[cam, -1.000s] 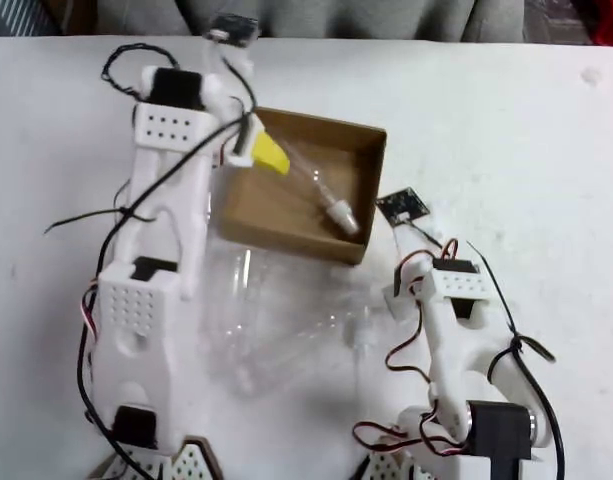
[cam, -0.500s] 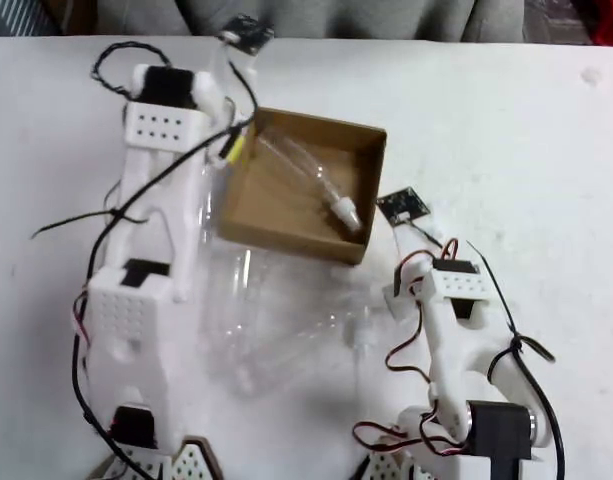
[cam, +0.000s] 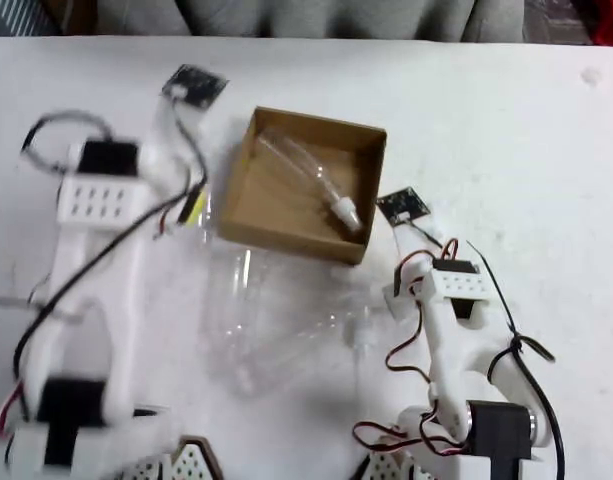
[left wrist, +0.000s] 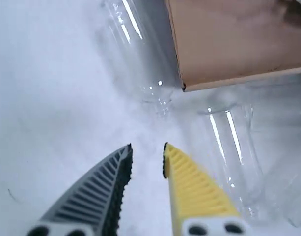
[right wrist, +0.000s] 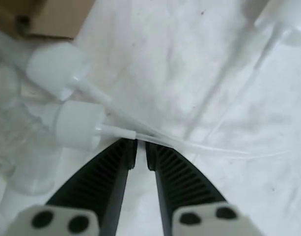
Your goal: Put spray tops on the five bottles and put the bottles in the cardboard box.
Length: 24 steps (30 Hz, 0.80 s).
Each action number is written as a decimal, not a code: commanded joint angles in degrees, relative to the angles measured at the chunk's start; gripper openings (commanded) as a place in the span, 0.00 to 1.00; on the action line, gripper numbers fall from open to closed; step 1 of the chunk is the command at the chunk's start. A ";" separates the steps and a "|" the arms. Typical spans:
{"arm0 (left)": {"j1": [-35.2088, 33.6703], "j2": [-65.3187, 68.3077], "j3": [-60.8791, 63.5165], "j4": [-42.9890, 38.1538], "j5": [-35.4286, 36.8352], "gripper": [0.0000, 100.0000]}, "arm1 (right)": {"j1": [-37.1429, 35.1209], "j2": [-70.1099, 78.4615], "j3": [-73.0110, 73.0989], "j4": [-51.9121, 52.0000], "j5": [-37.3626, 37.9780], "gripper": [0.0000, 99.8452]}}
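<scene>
**Item: bottle-and-spray-top assembly, one of five boxed**

- Cardboard box (cam: 271, 205): open and plain; it serves as the landmark for every entry below.
- Capped bottle (cam: 308, 180): lies slantwise inside the box with its white top towards the box's near right corner; counted as done.
- Bare bottles (cam: 261, 320): clear, lying on the table (cam: 506, 130) just outside the box's near wall; one rests against the box's near left corner; their exact number cannot be told through the glare.
- Spray tops (right wrist: 74, 125): white and loose, off the box's near right corner; their thin dip tubes (right wrist: 189, 145) trail away from the box.
- Left gripper (left wrist: 148, 160): beside the box's left wall, above the tabletop; grey and yellow fingers stand a little apart with nothing between them.
- Right gripper (right wrist: 140, 145): off the box's near right corner, its tips just short of a dip tube; black fingers are drawn almost together and hold nothing.

**Handling note (judgement):** the next step looks like pairing a bare bottle with a top; spread the left fingers wider before closing on a bottle; grip near the neck, since thin clear walls may flex and slip; take the top by its collar, not the tube, which would bend; feed the tube into the neck first, then seat the collar.

**Markings:** no brand, label or writing can be read on the box, bottles or tops.
</scene>
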 commanded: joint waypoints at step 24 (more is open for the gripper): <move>-9.54 -37.67 61.63 -41.49 3.08 0.10 | -8.04 -1.19 -54.77 44.53 -3.52 0.04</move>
